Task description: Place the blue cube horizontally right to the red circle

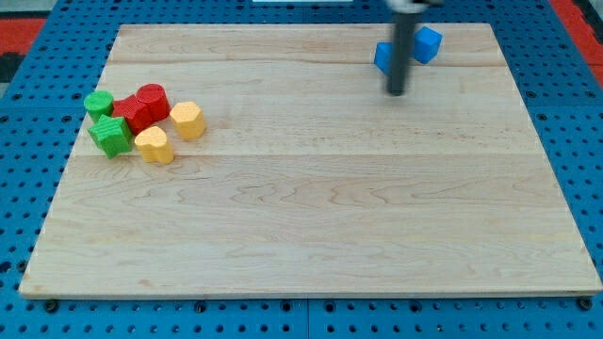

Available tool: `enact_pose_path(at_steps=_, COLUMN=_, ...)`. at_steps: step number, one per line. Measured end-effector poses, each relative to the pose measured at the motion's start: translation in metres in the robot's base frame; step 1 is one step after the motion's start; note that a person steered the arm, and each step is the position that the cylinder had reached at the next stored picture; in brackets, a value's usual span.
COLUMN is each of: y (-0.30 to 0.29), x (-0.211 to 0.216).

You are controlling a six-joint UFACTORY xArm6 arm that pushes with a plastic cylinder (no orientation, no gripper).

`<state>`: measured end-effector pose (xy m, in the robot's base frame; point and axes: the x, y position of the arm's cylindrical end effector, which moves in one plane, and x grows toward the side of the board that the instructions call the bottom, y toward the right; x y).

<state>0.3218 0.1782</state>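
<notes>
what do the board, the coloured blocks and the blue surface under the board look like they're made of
Board: pale wood, matte, with visible grain and plank seams.
Blocks, such as the red circle and blue cube: uniform saturated colour, smooth; probably plastic or painted wood, hard to tell.
Blue surface: looks like a perforated panel, regular hole grid; material unclear.
My tip, just below the blue blocks: dark rod, possibly metal or plastic.

A pale wooden board (311, 226) lies on blue perforated matting (28, 188).

Blue cube (428, 43), red circle (152, 99)
</notes>
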Motion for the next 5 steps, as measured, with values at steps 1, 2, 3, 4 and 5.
enact_pose_path(at_steps=1, y=0.097, x=-0.062)
enact_pose_path(at_steps=2, y=0.05, x=-0.103)
enact_pose_path(at_steps=3, y=-0.055, x=-0.08)
enact_pose_path(at_steps=4, y=-0.166, x=-0.043)
enact_pose_path(at_steps=5, y=-0.17, x=-0.054)
